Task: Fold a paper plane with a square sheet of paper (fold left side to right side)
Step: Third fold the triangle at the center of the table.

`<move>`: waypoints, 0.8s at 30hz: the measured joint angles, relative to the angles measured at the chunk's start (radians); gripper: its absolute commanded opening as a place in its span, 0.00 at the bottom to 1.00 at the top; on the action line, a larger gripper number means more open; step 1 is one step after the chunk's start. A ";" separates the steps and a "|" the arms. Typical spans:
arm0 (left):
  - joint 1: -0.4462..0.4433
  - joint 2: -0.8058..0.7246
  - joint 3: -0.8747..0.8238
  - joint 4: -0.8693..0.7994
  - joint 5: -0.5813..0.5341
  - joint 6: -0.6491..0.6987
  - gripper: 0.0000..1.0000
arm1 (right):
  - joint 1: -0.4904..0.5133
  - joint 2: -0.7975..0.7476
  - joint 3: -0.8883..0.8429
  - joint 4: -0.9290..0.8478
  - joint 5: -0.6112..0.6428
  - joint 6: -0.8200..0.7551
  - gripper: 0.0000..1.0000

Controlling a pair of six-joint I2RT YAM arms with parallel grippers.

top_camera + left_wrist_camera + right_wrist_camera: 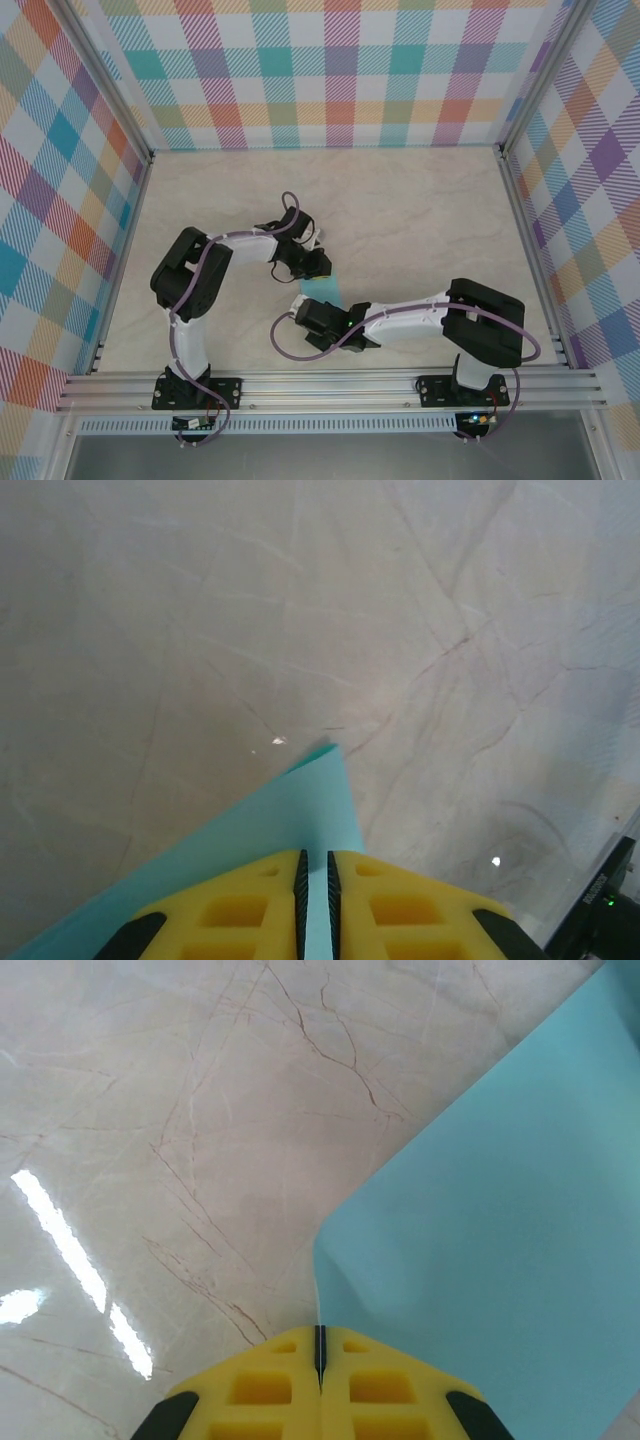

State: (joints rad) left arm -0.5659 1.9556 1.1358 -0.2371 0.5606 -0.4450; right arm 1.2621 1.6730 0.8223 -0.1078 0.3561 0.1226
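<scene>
The square sheet of paper (327,291) is light turquoise and lies mid-table between my two grippers, mostly covered by them. My left gripper (316,264) sits over its far side. In the left wrist view the yellow fingers (240,910) of that gripper (315,858) stand a slim gap apart, and the paper (290,810) shows through the gap and runs to a corner ahead. My right gripper (300,308) is at the sheet's near left edge. In the right wrist view this gripper (320,1332) is shut on the lifted, curling edge of the paper (500,1220). The paper plane is out of view.
The table (420,210) is pale marble-patterned and ringed by plaid walls (330,70) on aluminium posts. An aluminium rail (330,385) at the near edge carries both arm bases. Open tabletop spreads behind and to both sides of the sheet.
</scene>
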 measured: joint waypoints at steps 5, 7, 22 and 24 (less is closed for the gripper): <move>-0.003 0.002 0.001 0.002 -0.004 0.014 0.13 | -0.041 -0.037 -0.024 0.011 -0.068 0.021 0.00; -0.003 0.002 0.001 0.002 -0.005 0.018 0.13 | -0.064 -0.052 -0.031 0.014 -0.101 0.029 0.01; -0.003 0.002 0.000 0.002 -0.011 0.046 0.09 | -0.256 -0.073 -0.082 0.047 -0.340 0.134 0.02; -0.003 0.002 0.000 0.001 -0.011 0.047 0.09 | -0.275 -0.073 -0.082 0.048 -0.354 0.145 0.02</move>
State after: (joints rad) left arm -0.5694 1.9572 1.1355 -0.2359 0.5495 -0.3985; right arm 0.9874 1.5997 0.7403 -0.0593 0.0021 0.2676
